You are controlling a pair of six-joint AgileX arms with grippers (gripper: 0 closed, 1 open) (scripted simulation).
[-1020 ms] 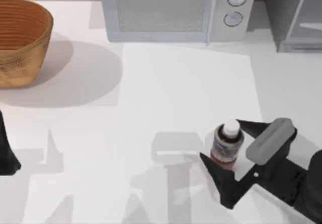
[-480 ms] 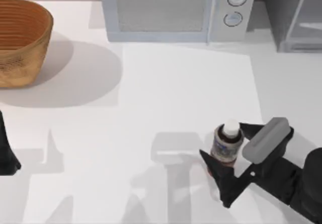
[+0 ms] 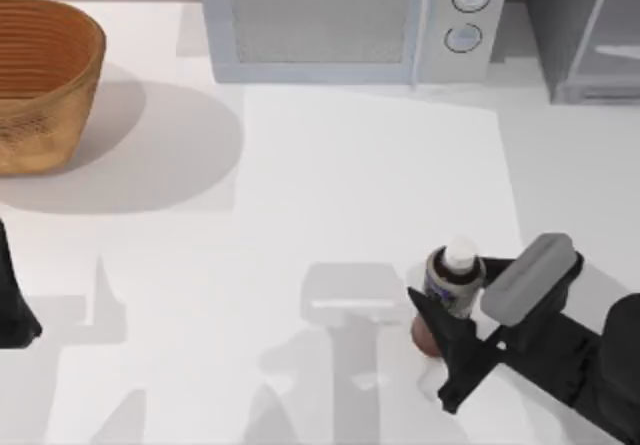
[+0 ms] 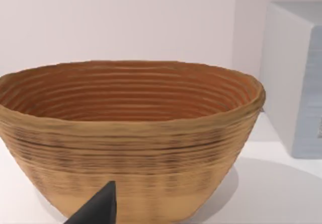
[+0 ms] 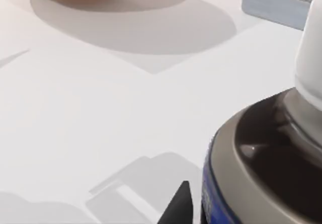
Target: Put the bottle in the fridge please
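The bottle point(image 3: 455, 283) stands upright on the desk point(image 3: 330, 195) toward the near right, white cap up, with a little of its reddish-brown base showing below the dark finger in front. The right pincer point(image 3: 462, 298) is closed on it, one finger on each side of the body, pressing the label. In the right wrist view the bottle point(image 5: 261, 168) sits very close, showing a dark shoulder and a blue label edge; no writing on it can be read.

Around the bottle the desk is open white surface on the left and toward the back. The fridge point(image 3: 585, 30) stands at the far right corner, well apart from the bottle, with its pale door panel facing forward. Just left of it is the microwave point(image 3: 350, 20), two round knobs on its right side. The basket point(image 3: 40, 80) sits at the far left edge. The left pincer point(image 3: 12, 310) rests at the left edge, facing the basket point(image 4: 131, 138).
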